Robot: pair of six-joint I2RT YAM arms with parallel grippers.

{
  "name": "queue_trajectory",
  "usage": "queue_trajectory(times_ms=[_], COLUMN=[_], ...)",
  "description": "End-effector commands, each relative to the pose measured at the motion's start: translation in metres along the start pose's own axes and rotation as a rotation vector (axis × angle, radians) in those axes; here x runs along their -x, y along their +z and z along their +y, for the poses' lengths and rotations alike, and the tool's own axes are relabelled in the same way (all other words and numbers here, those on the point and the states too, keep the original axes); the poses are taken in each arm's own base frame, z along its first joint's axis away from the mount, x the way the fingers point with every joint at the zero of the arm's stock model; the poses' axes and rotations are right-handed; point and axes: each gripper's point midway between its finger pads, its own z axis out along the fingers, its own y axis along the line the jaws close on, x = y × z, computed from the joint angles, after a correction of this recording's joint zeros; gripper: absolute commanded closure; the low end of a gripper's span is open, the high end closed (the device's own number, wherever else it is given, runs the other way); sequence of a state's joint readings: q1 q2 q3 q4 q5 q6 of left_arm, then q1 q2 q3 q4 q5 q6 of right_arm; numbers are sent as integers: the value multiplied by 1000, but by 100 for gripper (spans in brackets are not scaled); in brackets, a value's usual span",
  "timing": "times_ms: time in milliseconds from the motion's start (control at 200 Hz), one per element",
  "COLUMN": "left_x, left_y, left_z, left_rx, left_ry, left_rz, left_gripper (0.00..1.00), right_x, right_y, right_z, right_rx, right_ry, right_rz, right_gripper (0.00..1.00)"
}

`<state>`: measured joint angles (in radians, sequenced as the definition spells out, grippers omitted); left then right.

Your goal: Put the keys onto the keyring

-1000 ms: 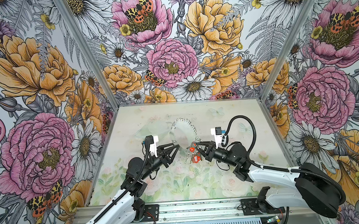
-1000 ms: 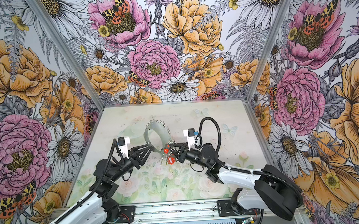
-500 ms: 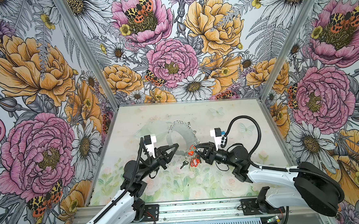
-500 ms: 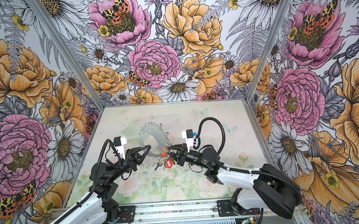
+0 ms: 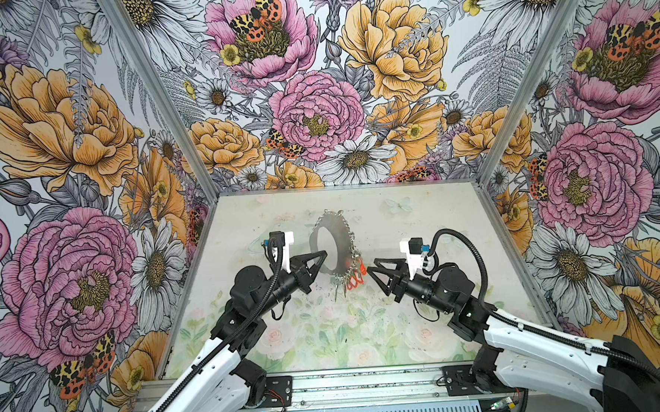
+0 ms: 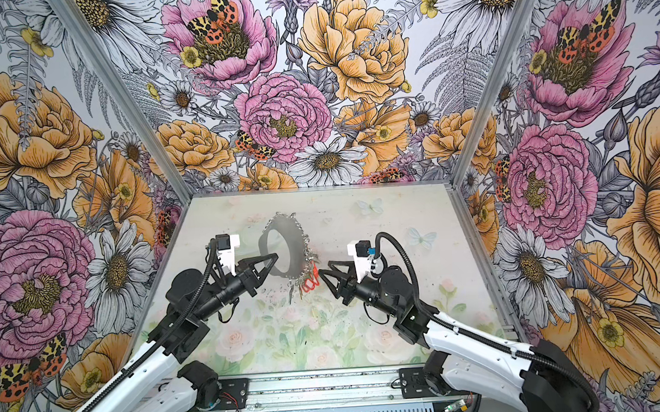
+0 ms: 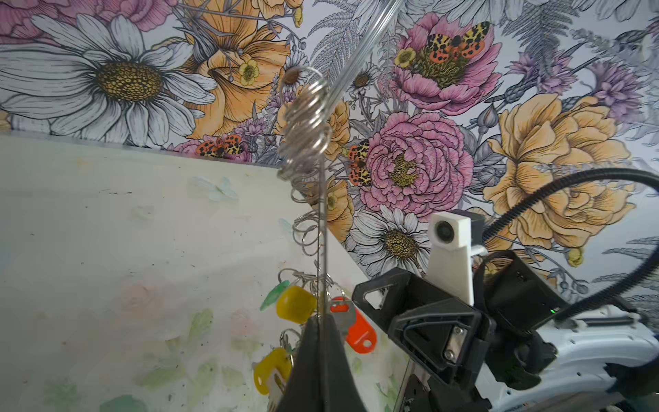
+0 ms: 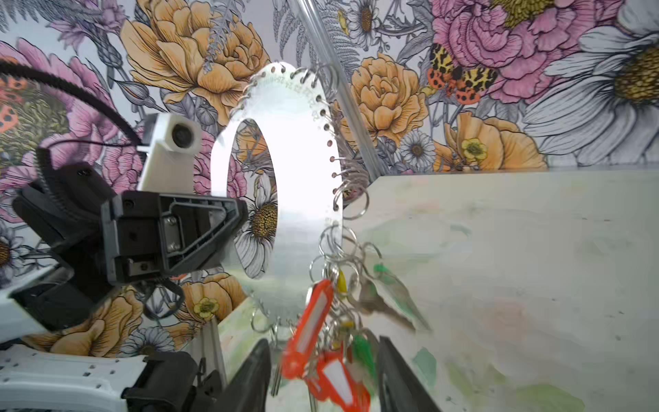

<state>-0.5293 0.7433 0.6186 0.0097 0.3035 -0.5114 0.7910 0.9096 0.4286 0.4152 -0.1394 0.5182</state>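
The left gripper [image 5: 320, 254] has closed since a second ago and now clamps the inner rim of the keyring [image 5: 343, 249], holding it up off the table [image 5: 418, 218] where it earlier lay lower between the arms. The right gripper [image 5: 374, 275], which was pinched on the red-tagged keys [image 5: 354, 276], now has its jaws apart and sits just beside them. In the right wrist view the red tags [image 8: 313, 321] dangle blurred between its fingers [image 8: 258, 371], touching neither as far as can be seen.

Judged from this, the red-tagged key now rides on one of the wire rings [image 8: 351, 203] and has been let go, so this key looks done.

The keyring stands on edge, its long axis roughly vertical. Its ringed outer edge faces the right arm and its flat face turns partly toward that arm's wrist camera; from the left wrist it shows only as a thin line [image 7: 322, 228]. The keys hang from the lower rings, tags pointing down at the table, with yellow tags [image 7: 296, 305] and a green tag [image 7: 274, 294] among them.
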Motion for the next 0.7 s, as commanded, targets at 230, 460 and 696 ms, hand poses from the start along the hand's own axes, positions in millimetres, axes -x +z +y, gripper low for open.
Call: queue_trajectory(times_ms=[230, 460, 696], left_x=[3, 39, 63], left_y=[-15, -10, 6], left_z=[108, 139, 184], left_rx=[824, 963, 1176], left_ry=[333, 407, 600], left_rz=[493, 550, 634], left_gripper=[100, 100, 100], right_x=[-17, -4, 5], right_y=[-34, -53, -82], right_z=[-70, -81, -116], right_rx=[-403, -499, -740], right_ry=[-279, -348, -328], right_rz=[206, 166, 116], right_gripper=[52, 51, 0])
